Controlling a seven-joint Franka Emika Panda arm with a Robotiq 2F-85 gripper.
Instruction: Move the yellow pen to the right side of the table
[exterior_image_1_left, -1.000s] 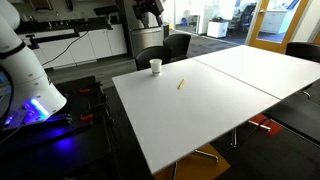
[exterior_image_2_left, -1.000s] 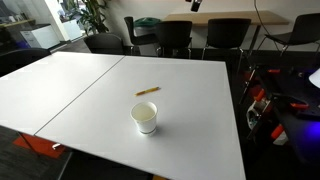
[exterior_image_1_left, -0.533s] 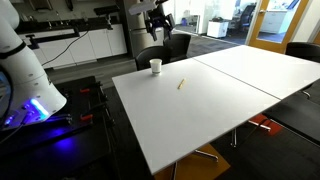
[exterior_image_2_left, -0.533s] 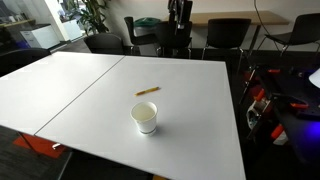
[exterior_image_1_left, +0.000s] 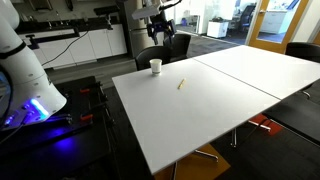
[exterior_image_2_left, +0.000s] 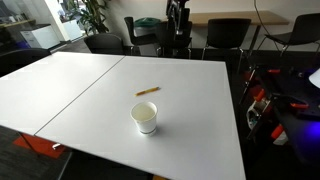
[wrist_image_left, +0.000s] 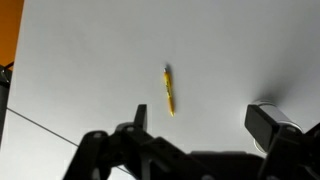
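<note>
The gripper hangs high above the worktop, jaws spread wide, holding nothing. The yellow pen lies flat on the worktop near the white cup, apart from it.

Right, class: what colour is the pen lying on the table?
The pen is yellow-orange, clearest in the wrist view.

The large white rectangular tabletop looks smooth and matt. The thin yellow plastic pen is faintly glossy, and the small white cup looks papery.
</note>
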